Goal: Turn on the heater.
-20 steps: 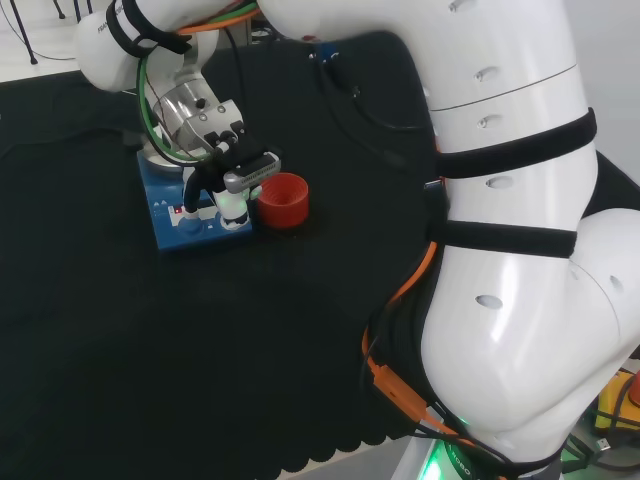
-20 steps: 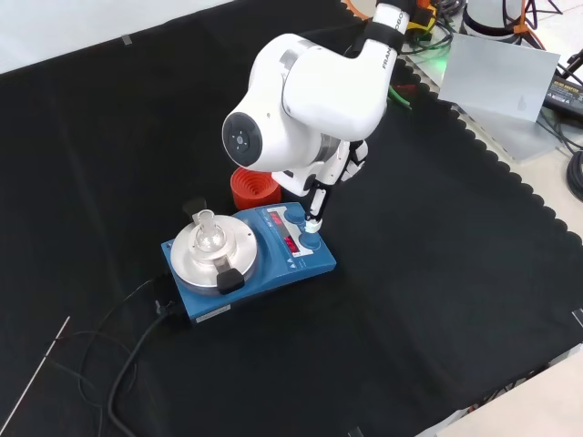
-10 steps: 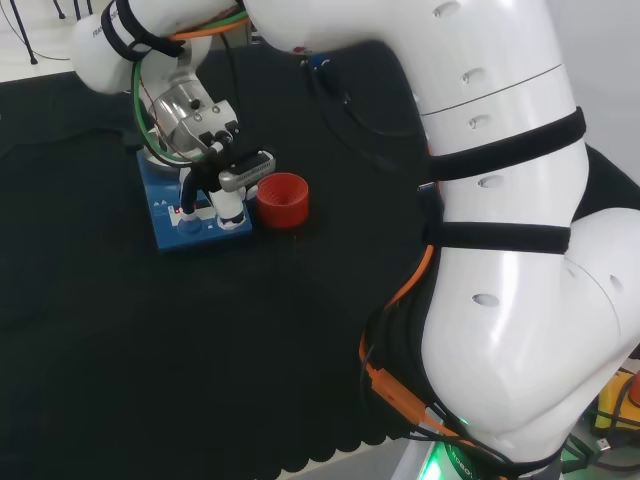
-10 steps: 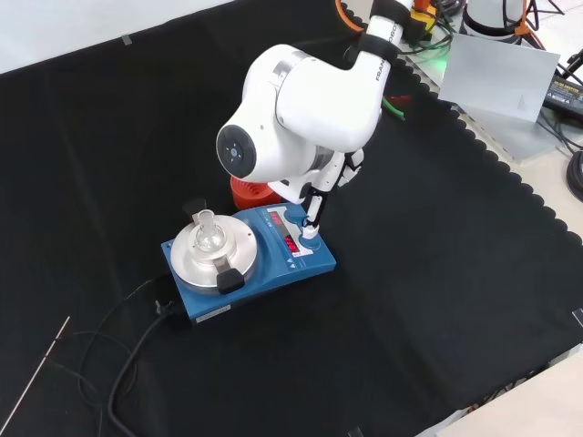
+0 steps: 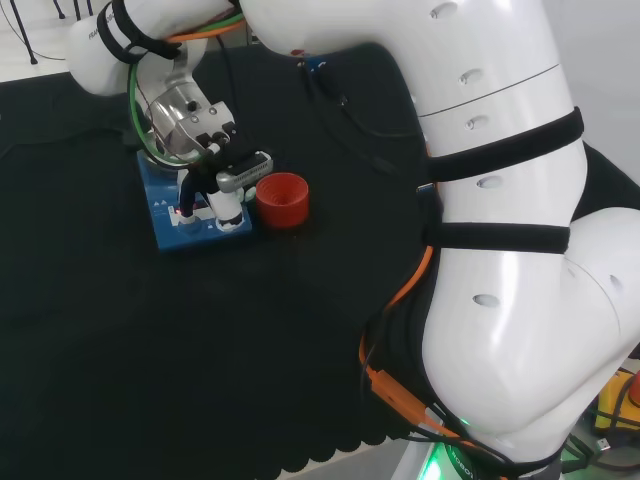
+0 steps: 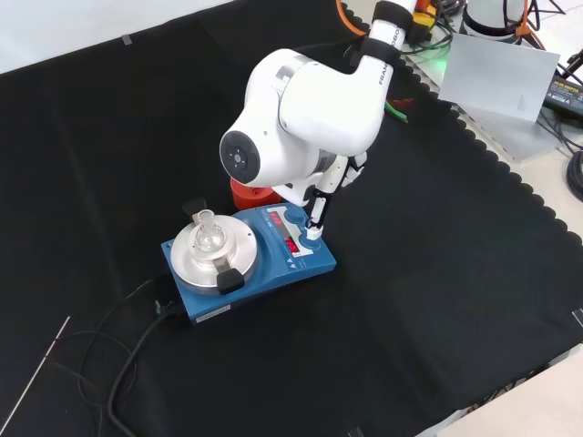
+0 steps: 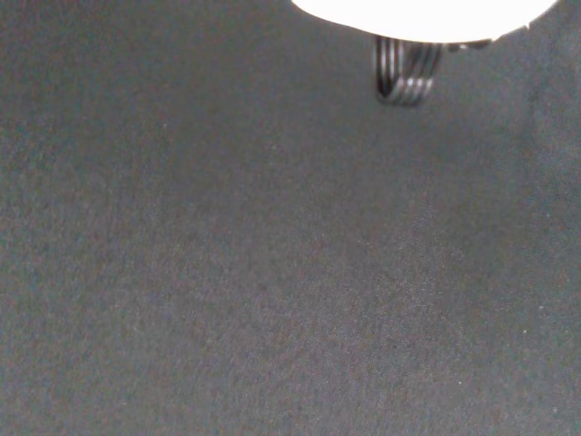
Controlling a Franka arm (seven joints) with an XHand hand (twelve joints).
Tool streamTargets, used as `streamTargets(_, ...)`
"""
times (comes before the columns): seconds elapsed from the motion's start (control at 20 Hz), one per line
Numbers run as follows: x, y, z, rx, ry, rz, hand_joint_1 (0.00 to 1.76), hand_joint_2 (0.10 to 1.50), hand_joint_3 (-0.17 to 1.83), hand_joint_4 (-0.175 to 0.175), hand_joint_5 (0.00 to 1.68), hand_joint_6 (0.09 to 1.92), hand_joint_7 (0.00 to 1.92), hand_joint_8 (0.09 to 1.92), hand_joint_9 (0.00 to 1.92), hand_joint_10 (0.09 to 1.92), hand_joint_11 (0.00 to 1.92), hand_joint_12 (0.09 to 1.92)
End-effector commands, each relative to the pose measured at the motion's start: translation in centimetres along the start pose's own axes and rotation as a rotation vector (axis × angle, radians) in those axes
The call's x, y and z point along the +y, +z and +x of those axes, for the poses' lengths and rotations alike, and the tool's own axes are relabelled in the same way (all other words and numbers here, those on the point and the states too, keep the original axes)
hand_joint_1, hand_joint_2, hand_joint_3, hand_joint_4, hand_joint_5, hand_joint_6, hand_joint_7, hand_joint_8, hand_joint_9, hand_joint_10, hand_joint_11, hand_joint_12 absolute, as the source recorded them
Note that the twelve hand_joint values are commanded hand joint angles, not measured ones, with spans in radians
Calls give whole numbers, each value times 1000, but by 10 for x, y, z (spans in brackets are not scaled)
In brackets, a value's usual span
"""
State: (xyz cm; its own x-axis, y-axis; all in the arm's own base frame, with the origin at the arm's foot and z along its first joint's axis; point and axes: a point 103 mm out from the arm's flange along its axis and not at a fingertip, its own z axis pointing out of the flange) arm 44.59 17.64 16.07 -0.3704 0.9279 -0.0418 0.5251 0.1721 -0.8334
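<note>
Now hand (image 6: 318, 211) on heater (image 6: 248, 260) (knob).

The tabletop (image 6: 474, 273) is covered with black cloth whose scalloped hem runs along its upper right edge in the front view. Lying on it, toward the middle, is the blue heater (image 6: 250, 266), a flat box with a round silver plate on top. Just behind the heater, touching or nearly so, stands a red ribbed ring (image 5: 282, 200). A black power cable (image 6: 127, 355) trails from the heater's left end over the cloth toward the lower left corner. A thin pale rod (image 6: 36, 378) lies near that corner.
</note>
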Motion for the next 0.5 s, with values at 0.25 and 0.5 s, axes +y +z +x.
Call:
streamTargets(0.25, 2, 5, 0, -1, 1, 12, 1485, 574, 1252, -2, 164, 87, 1630, 1920, 1808, 1574, 1721, 1459)
streamTargets(0.5, 6, 9, -1, 8, 6, 16, 1486, 574, 1254, -2, 165, 87, 1631, 1920, 1808, 1574, 1721, 1460)
